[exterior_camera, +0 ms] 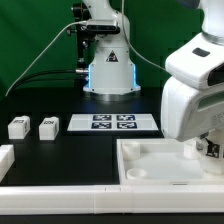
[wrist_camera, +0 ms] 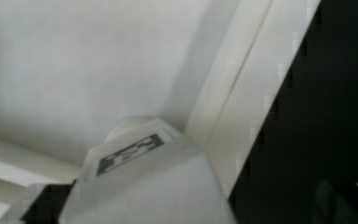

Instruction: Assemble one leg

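1 leg [wrist_camera: 140, 150]: white plastic, a small rectangular peg with a black-and-white tag on one face.
- Location: under the tool [exterior_camera: 209, 150], over the inside of the tray [exterior_camera: 150, 172], close to the tray's wall at the exterior view's right. The peg is tilted in the wrist view, tagged face toward the camera.
- State of tool: it appears open, with 1 dark finger [wrist_camera: 48, 205] against the peg's side. The wrist view is blurred, so this is a judgement, not plainly seen.

2 spare legs: the outer spare [exterior_camera: 18, 127] and the inner spare [exterior_camera: 47, 127].
- Location: on the tabletop [exterior_camera: 70, 155] at the exterior view's left, side by side and well apart from the tray.

1 marker board [exterior_camera: 112, 122]: flat on the tabletop, in front of the arm's base [exterior_camera: 108, 65].

1 further white piece [exterior_camera: 5, 158]: cut off at the exterior view's left edge, kind not clear.

Handling of the leg, as judged:
- Weight and stiffness: light and stiff, not fragile.
- Surface: the smooth plastic faces look likely to slip or twist under a loose hold.
- Where to hold: across 2 opposite flat faces toward the upper part, so that the lower end stays free to meet the tray.
- Risk: a skewed hold would carry the tilt into the seating, so the peg wants squaring first.
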Available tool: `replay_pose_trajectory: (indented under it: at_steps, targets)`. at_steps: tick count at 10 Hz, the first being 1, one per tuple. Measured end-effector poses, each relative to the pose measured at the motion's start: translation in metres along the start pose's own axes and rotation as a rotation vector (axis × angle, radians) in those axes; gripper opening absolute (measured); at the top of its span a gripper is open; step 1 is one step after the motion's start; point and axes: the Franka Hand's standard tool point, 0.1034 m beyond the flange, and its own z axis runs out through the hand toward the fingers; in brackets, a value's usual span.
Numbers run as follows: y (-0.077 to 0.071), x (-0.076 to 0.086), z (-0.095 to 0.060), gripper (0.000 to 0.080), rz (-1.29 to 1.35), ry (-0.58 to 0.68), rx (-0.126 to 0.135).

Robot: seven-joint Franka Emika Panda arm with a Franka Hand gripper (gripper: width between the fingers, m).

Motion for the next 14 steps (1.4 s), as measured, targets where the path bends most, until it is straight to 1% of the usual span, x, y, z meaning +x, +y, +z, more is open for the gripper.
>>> replay_pose_trajectory:
  at_steps: [1, 2, 3, 4, 8, 9, 14]
  targets:
    - [0.0, 0.0, 0.0, 0.0521, -0.002, -0.001, 0.0]
    - [0.002, -0.001, 0.0, 0.0327, -0.007, -0.001, 0.0]
    - [0.01, -0.004, 0.001, 0.0327, -0.007, -0.006, -0.013]
    - [0.013, -0.005, 0.001, 0.0298, -0.004, -0.007, -0.013]
    - [0.013, -0.005, 0.001, 0.0297, 0.03, -0.006, -0.012]
    - [0.013, -0.005, 0.001, 0.0297, 0.087, -0.006, -0.01]
    - [0.012, -0.005, 0.001, 0.0297, 0.608, -0.003, -0.004]
